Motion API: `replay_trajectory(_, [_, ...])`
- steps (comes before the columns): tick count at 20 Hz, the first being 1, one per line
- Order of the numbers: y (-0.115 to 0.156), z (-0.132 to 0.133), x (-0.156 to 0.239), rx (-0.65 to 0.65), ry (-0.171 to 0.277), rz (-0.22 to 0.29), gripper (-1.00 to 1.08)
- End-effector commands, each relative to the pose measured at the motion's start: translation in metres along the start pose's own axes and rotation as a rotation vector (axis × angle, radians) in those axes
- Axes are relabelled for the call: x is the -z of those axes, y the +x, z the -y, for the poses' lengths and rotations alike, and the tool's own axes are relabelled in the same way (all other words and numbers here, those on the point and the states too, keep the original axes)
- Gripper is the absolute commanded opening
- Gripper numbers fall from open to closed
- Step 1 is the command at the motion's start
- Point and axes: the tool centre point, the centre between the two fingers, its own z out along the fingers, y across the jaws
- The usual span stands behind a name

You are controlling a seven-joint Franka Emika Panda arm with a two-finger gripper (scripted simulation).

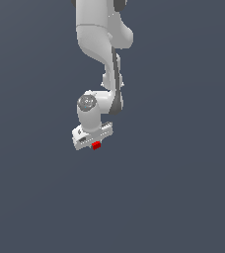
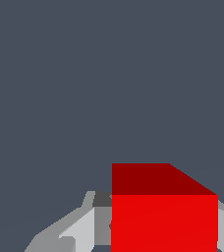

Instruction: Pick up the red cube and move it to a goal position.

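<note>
Hand (image 1: 93, 142) at frame centre is clamped on red cube (image 1: 96, 145), cube poking out below white arm (image 1: 102, 39).

1. Nothing but flat grey ground (image 1: 183, 197) on every side of the red cube (image 1: 96, 145); open passage all round.
2. Only bulk near the cube: the white arm (image 1: 102, 44) above it.
3. Gripper (image 1: 93, 140) pressed close to the cube, apparently clamped; contact unclear from the wrist view.

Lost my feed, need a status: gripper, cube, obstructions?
Gripper shut on red cube, cube between the fingers. Nothing else visible around it. Goal marker not visible.
</note>
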Motion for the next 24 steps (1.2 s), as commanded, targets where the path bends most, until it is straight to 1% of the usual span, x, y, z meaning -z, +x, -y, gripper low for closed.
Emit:
replay_trajectory(1, [0.0,0.0,0.0,0.001,0.0,0.0,-1.0])
replay_trajectory(8, [0.001,0.0,0.003,0.0,0.0,0.0,-1.0])
replay_trajectory(13, [0.011,0.004,0.018,0.0,0.0,0.0,-1.0])
replay_trajectory(18, [0.028,0.01,0.046,0.0,0.0,0.0,-1.0])
replay_trajectory(24, [0.059,0.021,0.095,0.0,0.0,0.0,-1.0])
